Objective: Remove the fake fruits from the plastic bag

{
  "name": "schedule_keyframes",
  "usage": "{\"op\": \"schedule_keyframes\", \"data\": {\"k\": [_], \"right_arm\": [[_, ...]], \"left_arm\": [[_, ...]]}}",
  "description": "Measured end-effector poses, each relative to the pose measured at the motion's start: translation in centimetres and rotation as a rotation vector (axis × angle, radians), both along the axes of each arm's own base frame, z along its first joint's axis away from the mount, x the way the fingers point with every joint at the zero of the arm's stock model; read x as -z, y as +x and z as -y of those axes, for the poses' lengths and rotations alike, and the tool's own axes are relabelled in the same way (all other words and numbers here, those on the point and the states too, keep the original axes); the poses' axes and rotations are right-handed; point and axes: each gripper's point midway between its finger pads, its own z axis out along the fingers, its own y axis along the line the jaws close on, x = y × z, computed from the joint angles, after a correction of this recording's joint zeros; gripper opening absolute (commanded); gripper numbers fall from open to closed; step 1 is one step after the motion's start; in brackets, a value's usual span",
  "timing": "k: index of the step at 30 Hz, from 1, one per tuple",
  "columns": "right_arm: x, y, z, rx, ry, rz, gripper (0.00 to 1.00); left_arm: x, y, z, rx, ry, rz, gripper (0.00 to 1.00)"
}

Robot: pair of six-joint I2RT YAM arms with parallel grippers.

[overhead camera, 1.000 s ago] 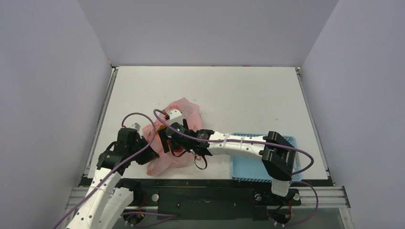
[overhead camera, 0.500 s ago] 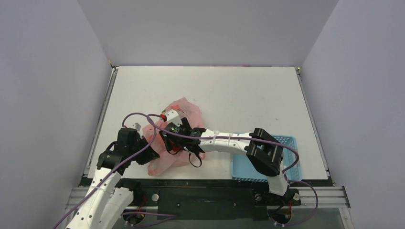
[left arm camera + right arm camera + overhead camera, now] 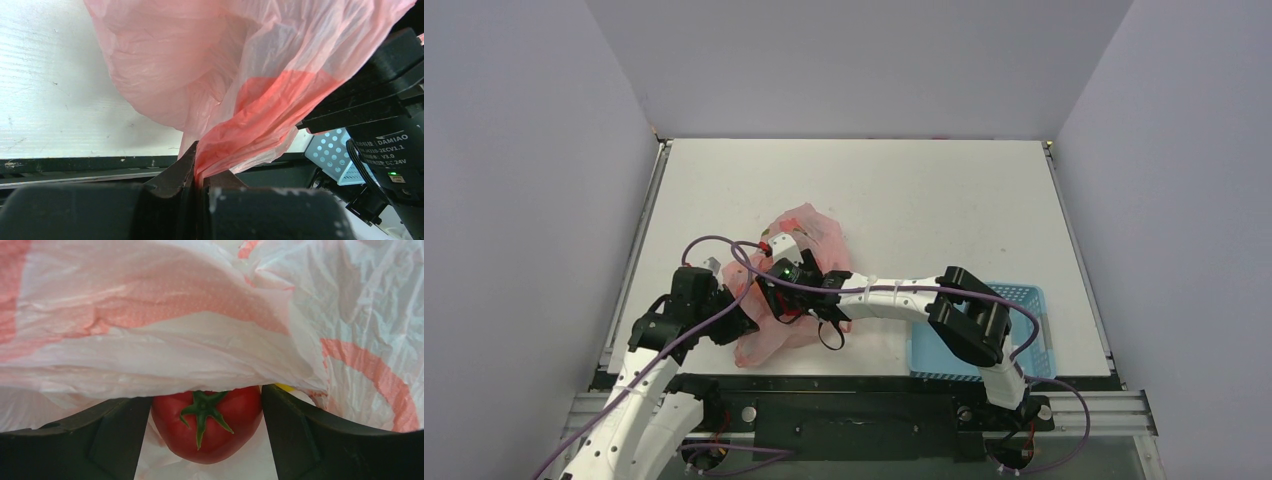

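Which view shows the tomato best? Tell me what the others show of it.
Right wrist view: the tomato, red with a green stalk, sits in the right gripper, under the bag. The top view hides it beneath the arm and bag. The left wrist view shows only bag plastic.

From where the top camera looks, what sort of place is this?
Probably a robot test cell in a lab. The left arm and right arm are bolted to a metal rail at a white table, grey walls box it in, and the props are a pink plastic bag and a blue basket.
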Motion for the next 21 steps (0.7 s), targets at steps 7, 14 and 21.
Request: {"op": "schedule_keyframes", "data": {"k": [7,14,21], "right_arm": [[0.47,-0.30,0.00,-0.009,-0.001,0.002,0.81],[0.80,-0.77,0.03,-0.015,-0.015,0.016,0.73],[0.78,-0.64,-0.04,-0.009,-0.024,0.023,0.39]], "left_arm": [[0.07,0.00,0.00,0.000,0.001,-0.004,0.00],[0.07,0.00,0.00,-0.001,0.001,-0.005,0.00],[0.13,0.06,-0.14,-0.007,0.008,-0.004,0.00]]}}
